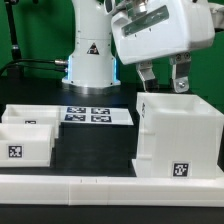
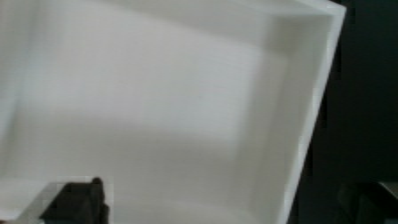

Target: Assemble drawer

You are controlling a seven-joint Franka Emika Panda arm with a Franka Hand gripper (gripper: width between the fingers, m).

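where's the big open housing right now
In the exterior view the housing stands on that view's right, next to the long rail, with the trays at the left.

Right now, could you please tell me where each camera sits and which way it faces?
Exterior view: off the arm, set low, facing the arm's base; shows the housing, trays, marker board and open gripper.
Wrist view: on the wrist, looking into the housing's white interior; two dark fingertips show.
Shared: the housing and the gripper.

Even bright light, wrist view blurred — soft
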